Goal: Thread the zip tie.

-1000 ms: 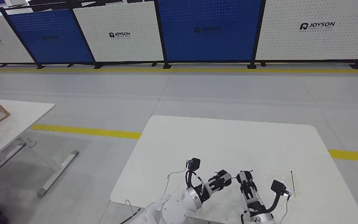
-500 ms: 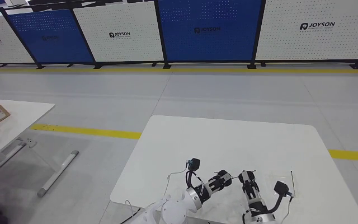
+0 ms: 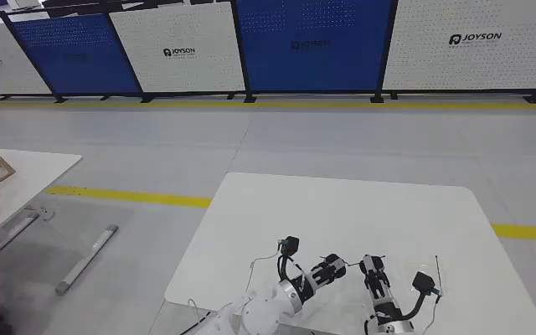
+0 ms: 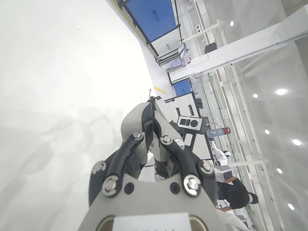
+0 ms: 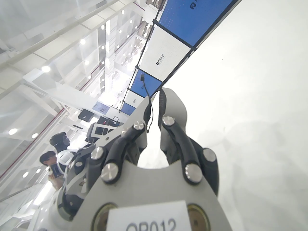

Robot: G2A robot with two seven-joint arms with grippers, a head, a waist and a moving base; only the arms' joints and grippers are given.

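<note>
Two grippers sat close together, low over the near part of the white rectangular table.

The left gripper had its jaws pressed together. A short black sliver poked out past the tips. It was probably the tie's tail end, but too small to be sure.

The right gripper, just to the right of it, had its jaws partly open around the thin black plastic zip tie. The strap curved out between the fingertips. Its small square head stood free in the air beyond them, off the table.

Further right, a thin dark straight strip lay flat on the table, apart from both arms. It could have been a spare tie or a mark; I could not tell.

The step in hand looked like lining the tail up with the head's slot, with nothing threaded yet. To do it well:
- Keep only a little tail sticking out of the left jaws so it stays stiff.
- Turn the right wrist until the slot opening faces the tail squarely.
- Bring the two together slowly along one line.
- Don't squeeze hard on the strap, because the free head would likely swing.
- A twisted strap would probably make the tip skid past the slot, so check the twist before pushing.
</note>
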